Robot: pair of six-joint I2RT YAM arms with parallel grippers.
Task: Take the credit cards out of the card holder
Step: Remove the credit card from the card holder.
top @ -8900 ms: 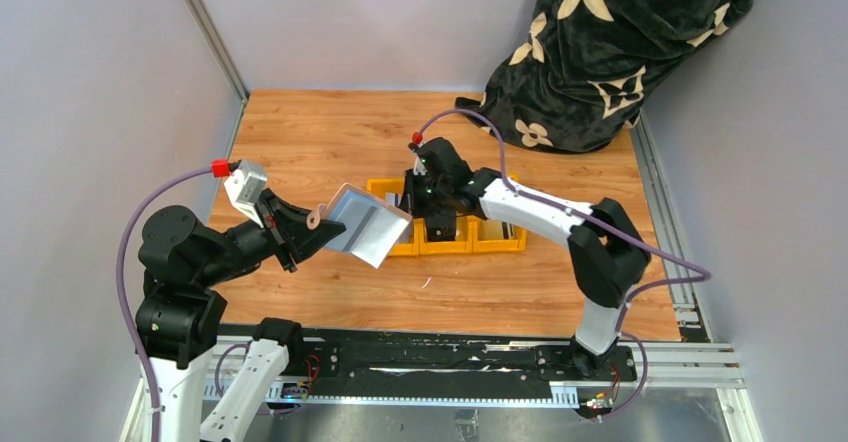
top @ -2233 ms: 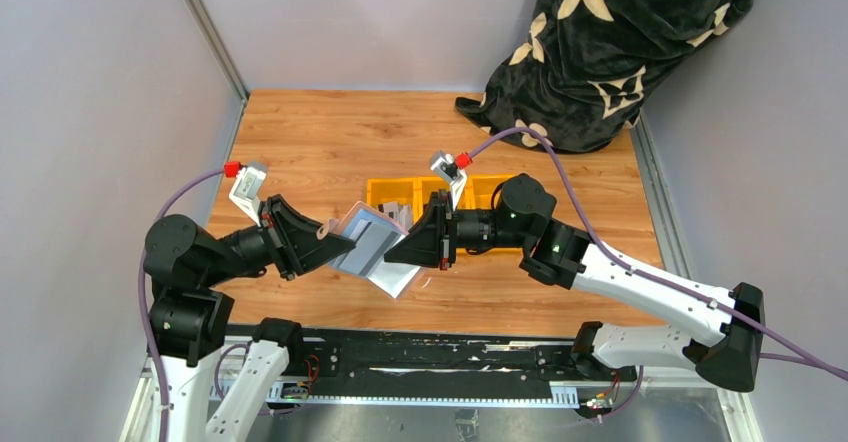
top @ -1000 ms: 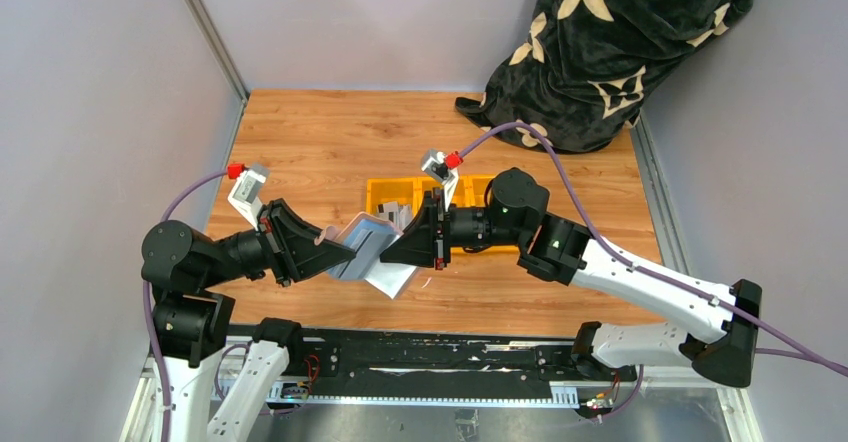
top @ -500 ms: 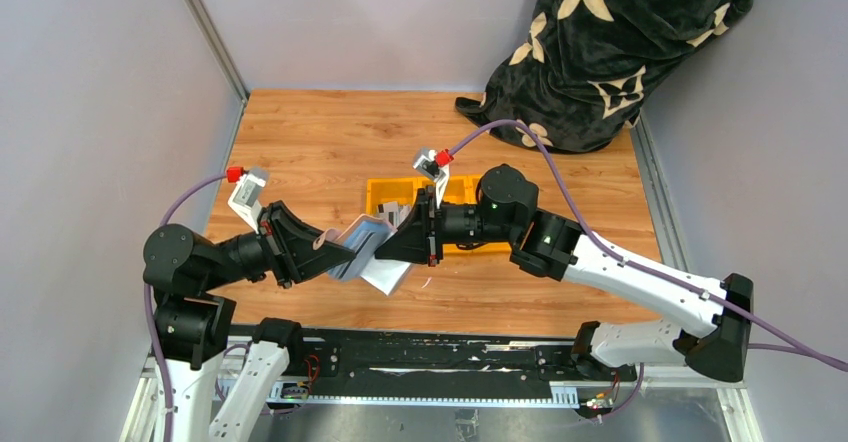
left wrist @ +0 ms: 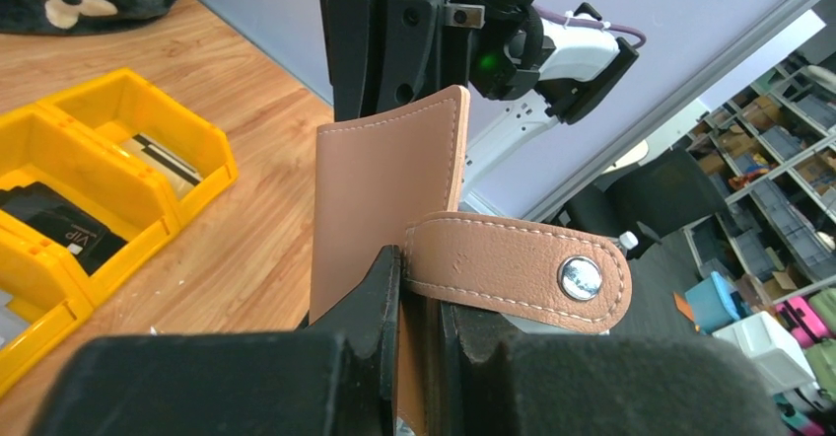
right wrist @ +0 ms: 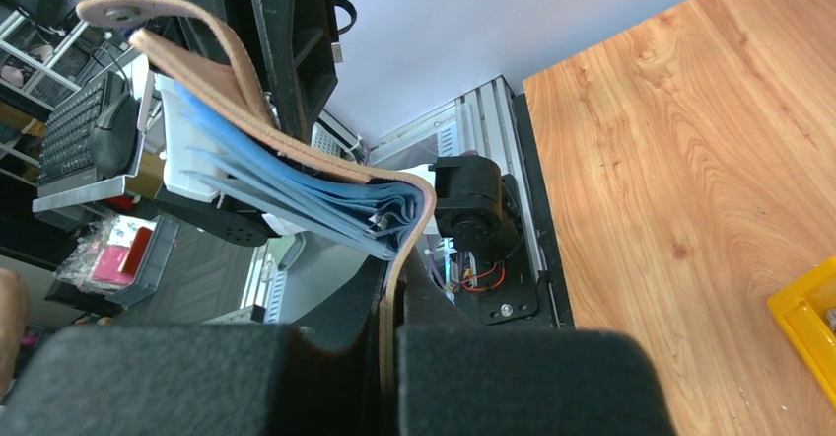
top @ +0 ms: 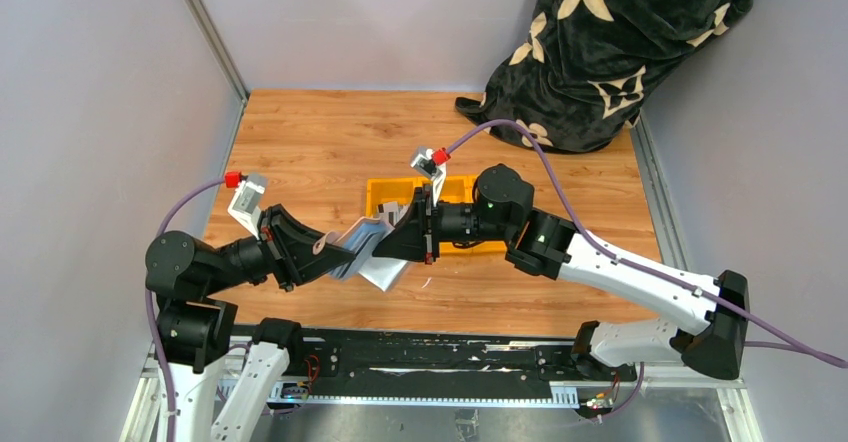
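Top external view: my left claw (top: 335, 254) and my right claw (top: 388, 246) both pinch the card holder (top: 368, 258), holding it off the table (top: 320, 142) near the yellow bins (top: 385, 194). Left wrist view: my left fingers (left wrist: 380, 283) clamp its tan cover just beside the snap tab (left wrist: 513, 270). Right wrist view: my right fingers (right wrist: 340, 318) squeeze the cover's edge, and the blue slots (right wrist: 296, 194) fan out above them.
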